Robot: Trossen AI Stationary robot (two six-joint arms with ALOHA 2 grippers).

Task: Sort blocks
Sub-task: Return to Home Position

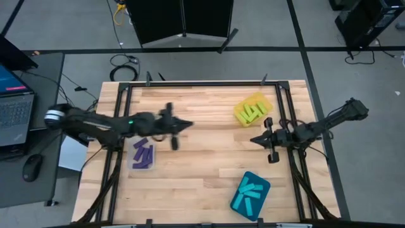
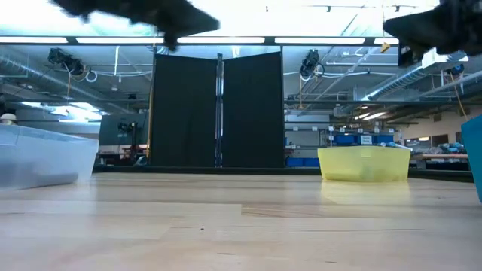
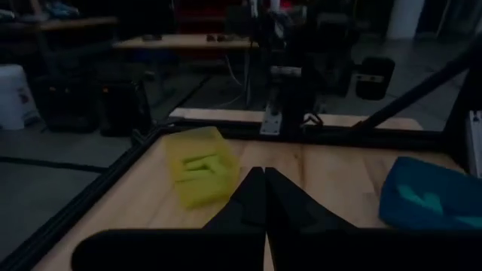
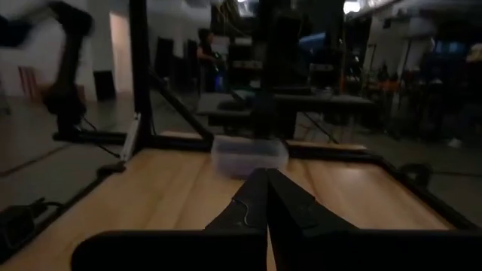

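The blocks lie sorted in three trays. Purple bars (image 1: 143,154) fill the clear tray (image 1: 132,158) on the table's left. Yellow-green bars (image 1: 252,111) lie in the yellow tray (image 1: 262,101) at the far right. Cyan-blue bars (image 1: 250,196) lie in the teal tray (image 1: 242,180) at the near right. My left gripper (image 1: 190,125) hangs shut above the table's middle, right of the clear tray. My right gripper (image 1: 253,140) hangs shut above the table, between the yellow and teal trays. Both hold nothing.
Bare wood spreads across the table's middle and near side (image 1: 196,171). Black frame rails (image 1: 120,120) run along the left and right sides. A laptop (image 1: 12,107) and a mouse (image 1: 31,168) sit on a side desk off the left edge.
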